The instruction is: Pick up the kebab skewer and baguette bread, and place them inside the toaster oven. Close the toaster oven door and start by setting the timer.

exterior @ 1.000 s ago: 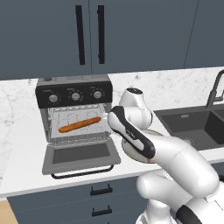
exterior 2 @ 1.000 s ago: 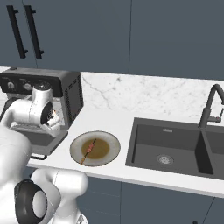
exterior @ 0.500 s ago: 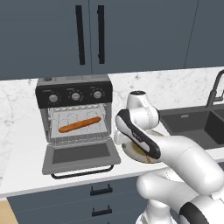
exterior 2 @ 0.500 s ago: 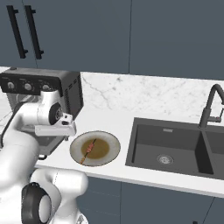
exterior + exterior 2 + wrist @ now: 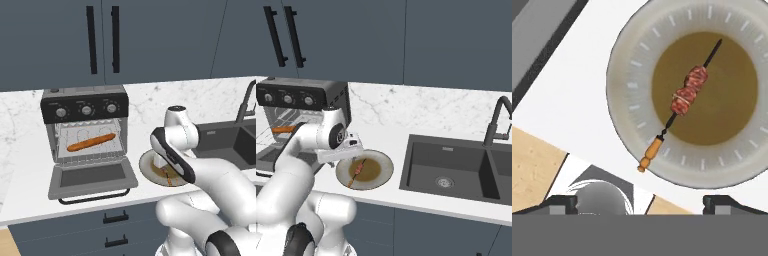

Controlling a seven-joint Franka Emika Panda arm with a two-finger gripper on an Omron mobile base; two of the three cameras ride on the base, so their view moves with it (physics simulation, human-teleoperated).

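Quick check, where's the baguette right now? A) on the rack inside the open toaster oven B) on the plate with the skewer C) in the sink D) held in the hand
A: the baguette lies on the rack inside the toaster oven, whose door hangs open; just the skewer lies on the plate.
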